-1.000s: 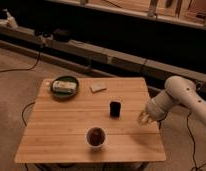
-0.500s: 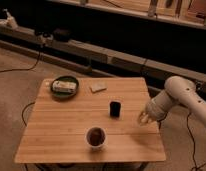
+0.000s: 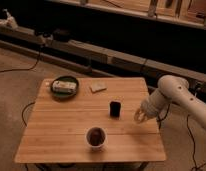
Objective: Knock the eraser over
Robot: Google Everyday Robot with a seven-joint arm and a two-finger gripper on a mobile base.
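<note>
My claw (image 3: pixel 141 116) is clenched shut with nothing held in it. It hangs low over the right-hand part of the wooden table (image 3: pixel 66 125), close to that edge and pointing down toward the boards. The table is the biggest thing before me, a pale slatted top standing on a dull floor, with a long dark ledge (image 3: pixel 121 57) running across behind it. My white arm (image 3: pixel 176 92) reaches in from the right side of the view, bending down at the elbow to carry the claw over the wood. At the far left corner of the table sits a round dark plate (image 3: pixel 71 96) with a pale block (image 3: pixel 64 86) lying across it. Near the front edge, roughly in the middle, stands a white cup (image 3: pixel 96 142) with a brown inside. The eraser (image 3: pixel 114 108) stands upright a little right of the table's centre, a small, nearly black block behind the cup, level with my claw and to its left, with a strip of bare wood between us, so we do not touch. Beyond it, beside the plate, lies a flat tan piece (image 3: pixel 97 88).
</note>
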